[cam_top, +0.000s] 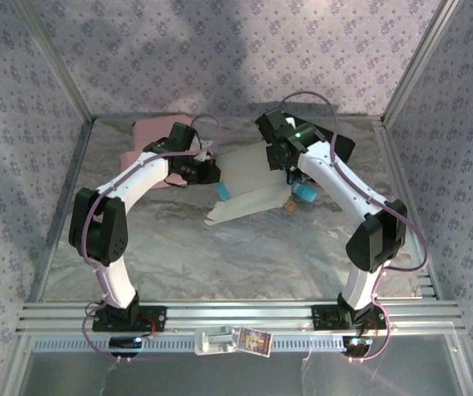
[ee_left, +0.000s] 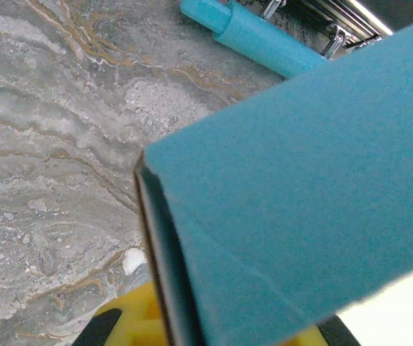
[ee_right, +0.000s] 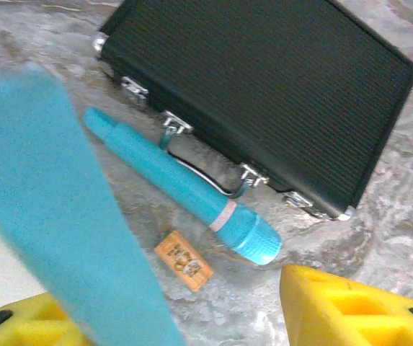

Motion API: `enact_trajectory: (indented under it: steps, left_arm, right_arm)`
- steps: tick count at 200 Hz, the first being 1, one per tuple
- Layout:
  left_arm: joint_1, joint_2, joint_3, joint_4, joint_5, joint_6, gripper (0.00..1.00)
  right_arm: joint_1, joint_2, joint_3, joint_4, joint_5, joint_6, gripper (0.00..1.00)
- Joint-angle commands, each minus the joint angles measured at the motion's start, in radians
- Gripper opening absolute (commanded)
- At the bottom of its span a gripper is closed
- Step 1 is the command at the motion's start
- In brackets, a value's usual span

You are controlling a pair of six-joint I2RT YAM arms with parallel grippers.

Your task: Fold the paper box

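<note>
The paper box [cam_top: 244, 186], teal outside and white inside, lies partly folded at mid table between the two arms. My left gripper [cam_top: 211, 172] is at its left side, shut on a teal panel [ee_left: 300, 180] that runs down between the yellow fingers [ee_left: 130, 321]. A folded edge of the panel shows on the left. My right gripper [cam_top: 290, 169] is at the box's right side. Its yellow fingers [ee_right: 350, 310] stand well apart, open, and a teal flap [ee_right: 40, 180] rises beside the left one without being pinched.
A black ribbed case [ee_right: 264, 86] lies at the back right. In front of it are a teal pen-like tube [ee_right: 184, 187] and a small orange tag [ee_right: 184, 261]. A pink object [cam_top: 158, 136] sits at the back left. Metal frame posts and patterned walls enclose the marble tabletop.
</note>
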Motion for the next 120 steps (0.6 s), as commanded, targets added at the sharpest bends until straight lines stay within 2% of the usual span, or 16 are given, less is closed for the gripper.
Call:
enact_trajectory:
  steps: [1, 34, 49, 72, 86, 120]
  left_arm:
    - [0.003, -0.012, 0.027, -0.029, 0.011, 0.008, 0.00]
    - [0.003, -0.012, 0.028, -0.030, 0.013, 0.006, 0.00]
    - [0.003, -0.013, 0.027, -0.030, 0.013, 0.006, 0.00]
    - [0.003, -0.015, 0.026, -0.030, 0.011, 0.005, 0.00]
    - [0.001, -0.014, 0.023, -0.029, 0.009, 0.001, 0.00]
    - [-0.022, -0.013, -0.013, -0.010, -0.042, -0.018, 0.00]
  right_arm:
    - [-0.013, -0.005, 0.012, 0.020, -0.081, -0.009, 0.53]
    - [-0.015, 0.021, 0.008, 0.024, -0.069, -0.005, 0.45]
    - [-0.019, 0.046, 0.019, 0.018, -0.049, -0.006, 0.38]
    - [-0.018, 0.088, 0.039, -0.001, 0.009, -0.016, 0.18]
    - [-0.008, 0.108, 0.046, -0.029, 0.056, -0.008, 0.00]
    - [0.034, 0.076, -0.059, -0.015, 0.096, 0.070, 0.00]
